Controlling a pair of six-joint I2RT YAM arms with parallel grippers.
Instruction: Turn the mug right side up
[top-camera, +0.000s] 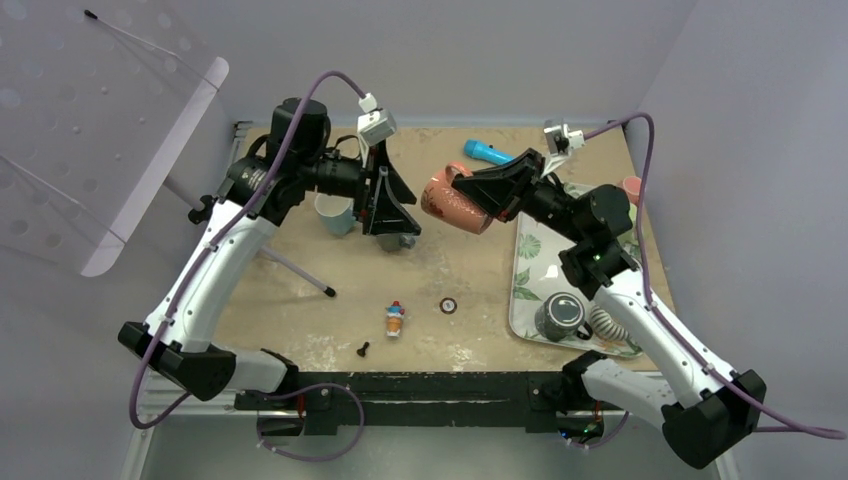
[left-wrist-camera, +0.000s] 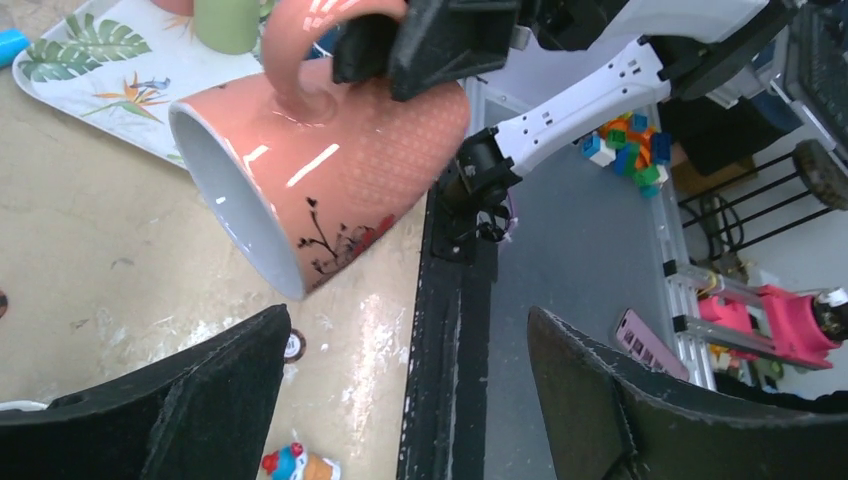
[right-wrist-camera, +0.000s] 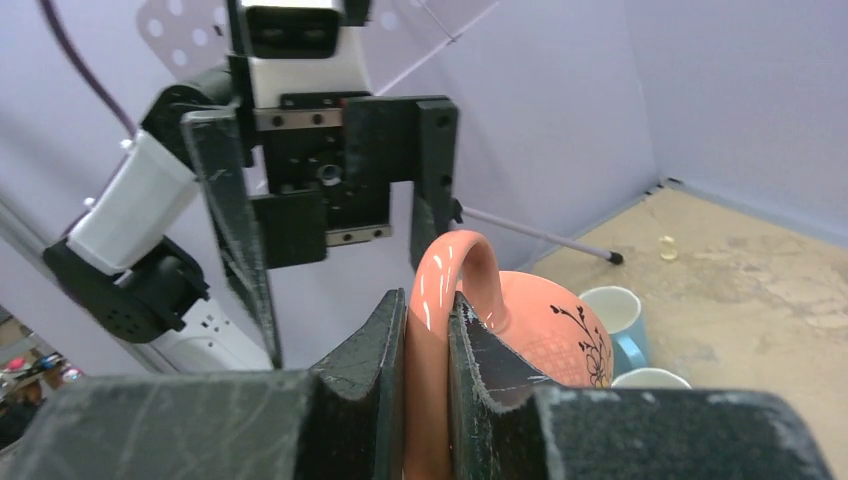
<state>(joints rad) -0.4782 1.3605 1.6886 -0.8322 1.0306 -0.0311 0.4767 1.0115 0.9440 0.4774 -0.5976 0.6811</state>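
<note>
The pink mug (top-camera: 455, 205) with a dark flower print hangs in the air over the middle of the table, lying on its side with its white mouth toward the left arm. My right gripper (top-camera: 478, 186) is shut on the mug's handle (right-wrist-camera: 452, 290); the handle sits pinched between the two fingers. In the left wrist view the mug (left-wrist-camera: 320, 170) lies ahead, mouth facing the camera's left. My left gripper (top-camera: 392, 200) is open and empty, jaws wide apart, just left of the mug and facing it.
A light blue mug (top-camera: 335, 213) and a grey cup (top-camera: 400, 240) stand under the left gripper. A leaf-print tray (top-camera: 527, 262) at the right holds a dark mug (top-camera: 560, 317). A blue object (top-camera: 487, 152), a small figurine (top-camera: 395, 319) and a small disc (top-camera: 449, 305) lie on the table.
</note>
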